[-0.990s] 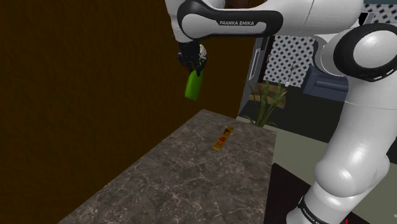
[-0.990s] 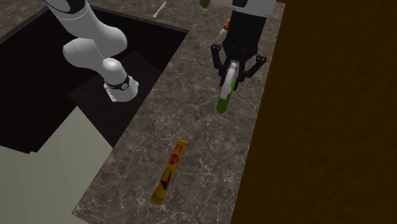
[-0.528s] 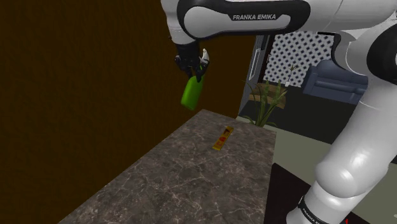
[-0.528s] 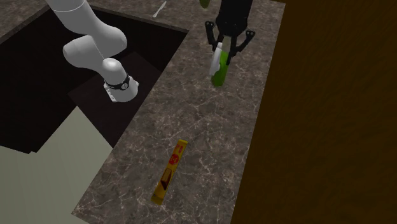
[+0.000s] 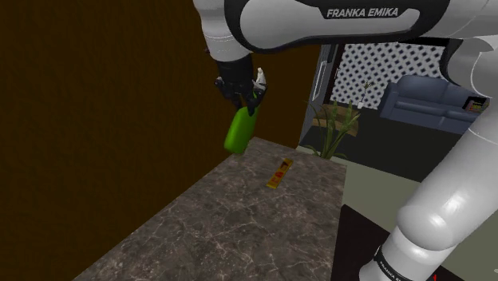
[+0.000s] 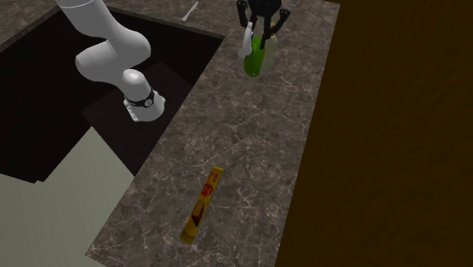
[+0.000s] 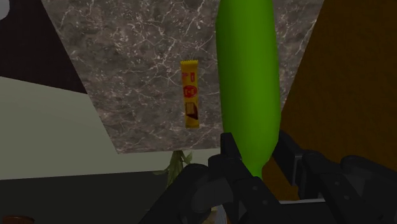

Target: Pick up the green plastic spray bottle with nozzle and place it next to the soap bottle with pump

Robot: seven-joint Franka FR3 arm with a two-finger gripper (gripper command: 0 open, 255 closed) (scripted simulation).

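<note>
Okay, my gripper [image 5: 243, 100] clamps the green spray bottle [image 5: 238, 132] clear above the counter [image 5: 239, 215]. Pickup's done; placing it by the soap bottle remains.

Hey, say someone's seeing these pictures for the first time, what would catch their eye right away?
The bright green spray bottle stands out first. It hangs tilted in the air over the dark stone counter, clasped at its nozzle end by the black gripper, close to the brown wall. Next is the yellow packet, lying flat on the counter beyond the bottle.
</note>
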